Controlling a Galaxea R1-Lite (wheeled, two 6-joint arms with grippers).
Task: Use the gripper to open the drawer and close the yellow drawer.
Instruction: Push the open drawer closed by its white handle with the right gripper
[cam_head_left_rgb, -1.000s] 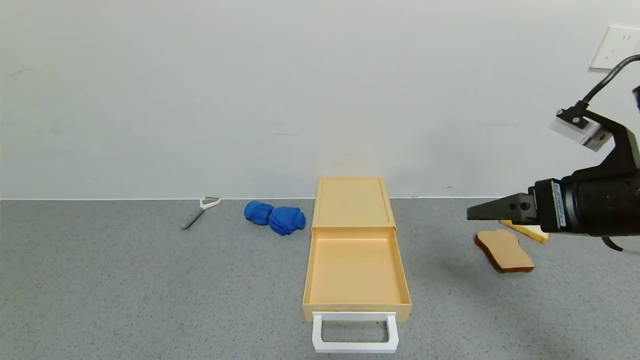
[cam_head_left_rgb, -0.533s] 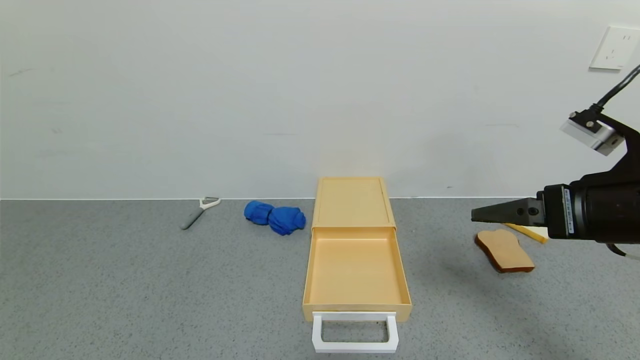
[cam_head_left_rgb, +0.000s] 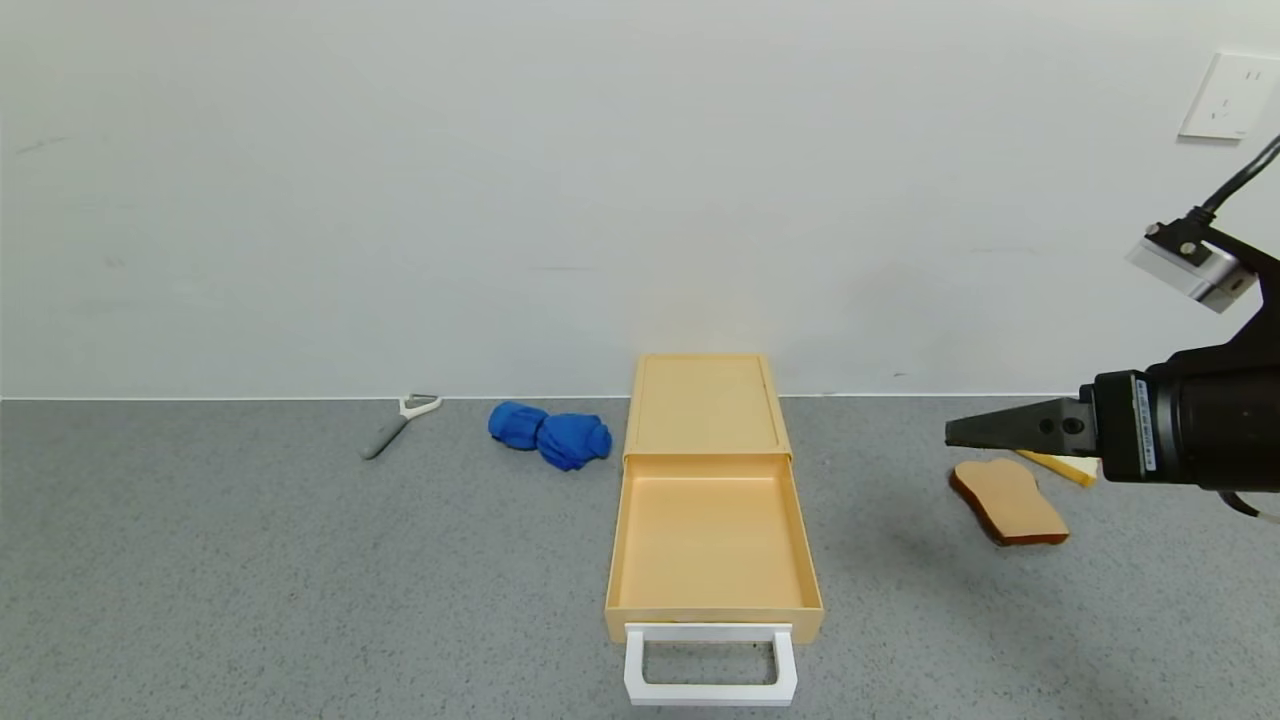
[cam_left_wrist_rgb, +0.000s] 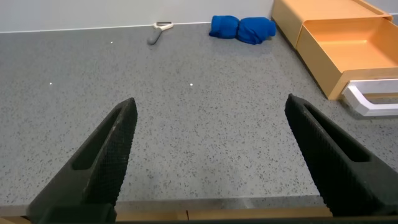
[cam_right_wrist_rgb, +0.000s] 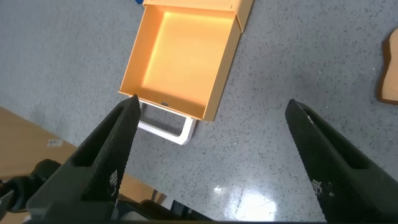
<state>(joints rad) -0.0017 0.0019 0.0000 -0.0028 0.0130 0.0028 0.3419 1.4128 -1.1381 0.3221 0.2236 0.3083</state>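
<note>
The pale yellow drawer (cam_head_left_rgb: 712, 545) is pulled out of its flat yellow box (cam_head_left_rgb: 705, 405) in the middle of the grey table, empty, with its white loop handle (cam_head_left_rgb: 711, 665) at the near edge. It also shows in the right wrist view (cam_right_wrist_rgb: 180, 59) and the left wrist view (cam_left_wrist_rgb: 357, 53). My right gripper (cam_head_left_rgb: 955, 432) hangs open and empty in the air at the right, well clear of the drawer, above a bread slice. In the right wrist view its gripper (cam_right_wrist_rgb: 211, 106) spreads wide over the table beside the handle (cam_right_wrist_rgb: 166, 127). My left gripper (cam_left_wrist_rgb: 211, 109) is open and empty over bare table at the left, out of the head view.
A bread slice (cam_head_left_rgb: 1008, 500) and a yellow piece (cam_head_left_rgb: 1055, 465) lie at the right under my right arm. A blue cloth (cam_head_left_rgb: 550, 433) lies left of the box, a grey peeler (cam_head_left_rgb: 395, 423) farther left. A wall stands behind the table, with a socket (cam_head_left_rgb: 1228, 95).
My right gripper has barely moved. The drawer has not moved.
</note>
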